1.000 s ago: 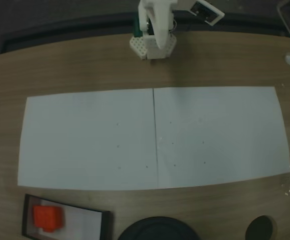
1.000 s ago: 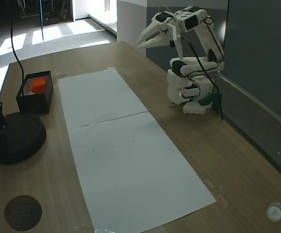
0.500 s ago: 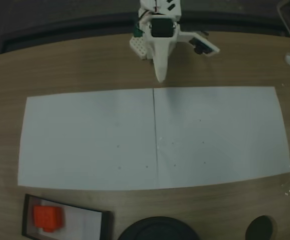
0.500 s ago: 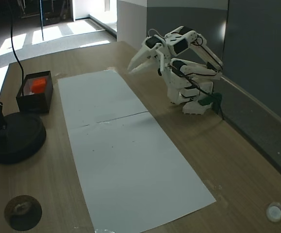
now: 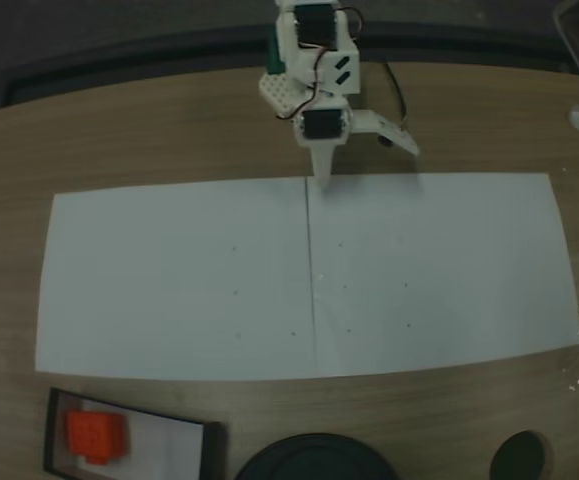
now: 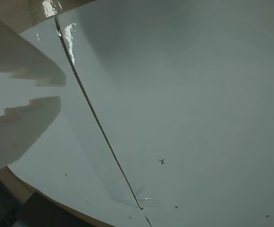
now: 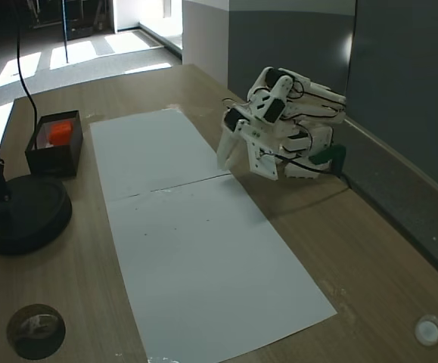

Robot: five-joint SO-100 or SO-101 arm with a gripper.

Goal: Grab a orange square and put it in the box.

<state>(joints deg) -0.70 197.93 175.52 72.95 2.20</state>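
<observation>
1. In the wrist view the gripper (image 6: pixel 47 92) enters from the left as two pale, matte plastic fingers with stepped edges; a narrow gap of white sheet shows between their tips, so the jaws stand slightly apart, with nothing between them.
2. Beneath them lies smooth, glossy white paper (image 6: pixel 189 94), crossed by a thin dark seam (image 6: pixel 96 123) and dotted with small pen crosses.
3. In a fixed view from the side, a round dark hole is cut through the wood-grain table (image 7: pixel 370 257) nearest the camera, and a small white round cap (image 7: pixel 428 330) sits at the lower right.
4. The long white paper (image 7: pixel 196 249) runs away from the camera in two sheets that meet at the seam.
5. A heavy round black base (image 7: pixel 23 214) sits left of the paper, just in front of the box.
6. The box (image 7: pixel 52 155) has black walls; the orange square (image 7: pixel 60 132) rests inside it, well apart from the arm.
7. From above, the box (image 5: pixel 134 437) shows a thin black rim and white floor, with the blocky, round-cornered orange square (image 5: pixel 95 436) at its left end.
8. The white jointed arm (image 7: pixel 287 121) is folded low, its gripper (image 7: pixel 228 156) pointing down at the paper's edge near the seam; in the fixed view from above the gripper (image 5: pixel 322 175) tapers to a point there.
</observation>
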